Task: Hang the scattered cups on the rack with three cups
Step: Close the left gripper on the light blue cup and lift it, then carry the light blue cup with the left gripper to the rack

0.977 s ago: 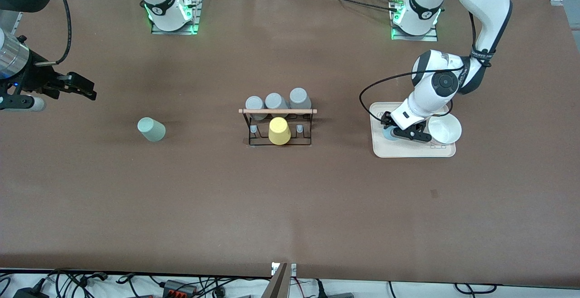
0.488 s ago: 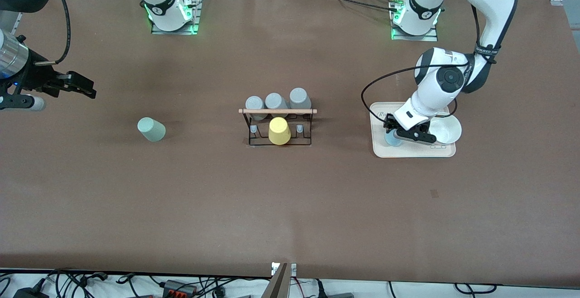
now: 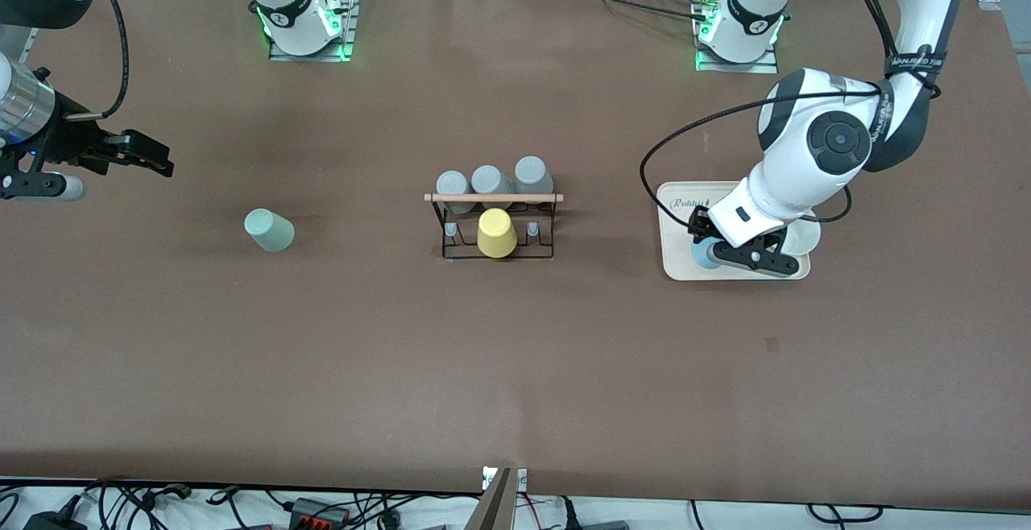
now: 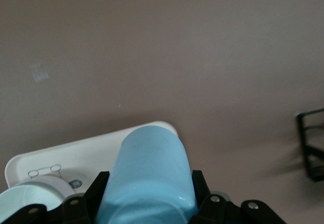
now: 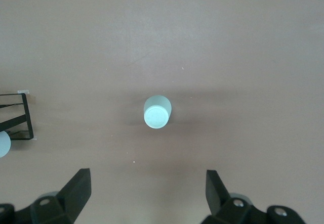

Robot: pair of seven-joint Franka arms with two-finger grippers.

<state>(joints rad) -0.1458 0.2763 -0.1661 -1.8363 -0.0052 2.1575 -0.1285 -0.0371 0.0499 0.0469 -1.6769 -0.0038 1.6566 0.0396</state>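
Observation:
The light blue cup (image 3: 706, 254) is gripped between the fingers of my left gripper (image 3: 712, 253) and held well above the beige tray (image 3: 681, 271). In the left wrist view the cup (image 4: 147, 168) fills the space between the shut jaws of the gripper (image 4: 149, 186). The pale mint-green cup (image 3: 269, 230) stands upside down on the table toward the right arm's end. My right gripper (image 3: 155, 161) is open and empty over the table near that cup (image 5: 157, 112). The black wire rack (image 3: 494, 252) with its wooden rod (image 3: 494, 197) stands mid-table.
A yellow cup (image 3: 496, 233) and three grey cups (image 3: 487, 180) sit on the rack. A white bowl (image 3: 808, 233) stands on the tray, partly hidden by the left arm. The rack's edge shows in the left wrist view (image 4: 310, 143) and the right wrist view (image 5: 17, 115).
My left gripper has risen with the blue cup and shifted toward the front camera over the tray's near edge. The right arm has barely moved.

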